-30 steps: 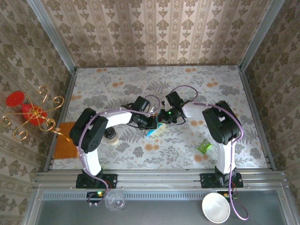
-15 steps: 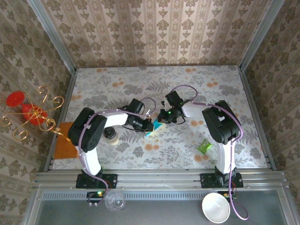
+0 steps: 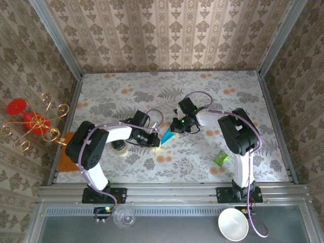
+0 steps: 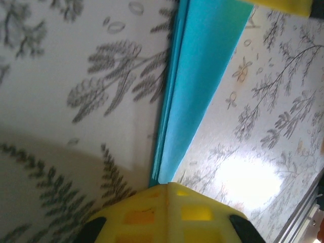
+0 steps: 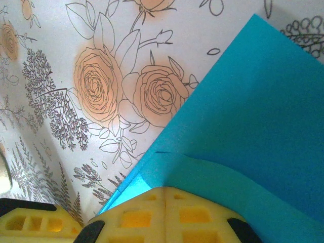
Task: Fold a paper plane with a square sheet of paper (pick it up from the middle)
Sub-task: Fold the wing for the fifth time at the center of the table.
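Paper sheet [image 3: 165,134], teal-blue and folded narrow, spans two yellow-fingered tools mid-bench [image 3: 212,91]: left tool [image 4: 167,188] sliding closed along the fold at one end, right tool [image 5: 164,192] pressing down on the other.

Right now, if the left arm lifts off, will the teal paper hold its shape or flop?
Probably it holds its shape: the teal paper is thin, layered sheet lying on the table under the left gripper and right gripper. Its folded edge may stiffen it somewhat lengthwise. It looks light, so it likely stays pressed down on the right.
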Controlling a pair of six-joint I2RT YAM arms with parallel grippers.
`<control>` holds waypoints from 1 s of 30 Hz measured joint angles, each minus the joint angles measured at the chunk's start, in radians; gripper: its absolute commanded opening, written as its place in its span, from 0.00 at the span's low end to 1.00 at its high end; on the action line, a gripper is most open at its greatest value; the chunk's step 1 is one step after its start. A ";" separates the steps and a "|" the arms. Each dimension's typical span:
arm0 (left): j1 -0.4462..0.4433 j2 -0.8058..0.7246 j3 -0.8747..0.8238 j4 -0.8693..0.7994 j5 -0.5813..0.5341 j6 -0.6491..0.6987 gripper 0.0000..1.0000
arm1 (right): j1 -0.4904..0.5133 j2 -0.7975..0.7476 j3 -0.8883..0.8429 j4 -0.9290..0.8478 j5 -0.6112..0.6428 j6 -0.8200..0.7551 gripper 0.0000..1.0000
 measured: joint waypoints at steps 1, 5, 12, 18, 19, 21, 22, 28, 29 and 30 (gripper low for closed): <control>0.000 -0.011 -0.011 -0.005 -0.003 0.000 0.00 | 0.000 0.000 0.000 0.000 0.000 0.000 0.01; 0.000 -0.051 -0.032 -0.055 -0.028 -0.001 0.00 | 0.000 0.000 0.000 0.000 0.000 0.000 0.01; -0.011 -0.131 0.022 -0.174 -0.098 -0.018 0.00 | 0.000 -0.001 0.000 0.001 0.000 0.001 0.02; -0.041 -0.126 0.105 -0.117 -0.124 -0.066 0.00 | 0.001 -0.006 -0.011 0.018 -0.001 0.005 0.01; -0.048 -0.110 0.117 -0.108 -0.123 -0.074 0.00 | 0.001 -0.006 -0.014 0.021 -0.001 0.006 0.01; -0.071 -0.056 0.148 -0.088 -0.123 -0.087 0.00 | 0.001 -0.008 -0.018 0.029 -0.003 0.008 0.02; -0.081 -0.031 0.161 -0.081 -0.122 -0.092 0.00 | 0.001 -0.009 -0.020 0.032 -0.004 0.009 0.01; -0.103 0.092 0.199 -0.042 -0.127 -0.125 0.00 | 0.001 -0.018 -0.041 0.064 -0.008 0.021 0.02; -0.100 0.101 0.200 -0.039 -0.130 -0.129 0.00 | 0.001 -0.019 -0.043 0.067 -0.009 0.023 0.01; -0.098 0.106 0.200 -0.038 -0.133 -0.131 0.00 | 0.001 -0.020 -0.045 0.070 -0.009 0.024 0.02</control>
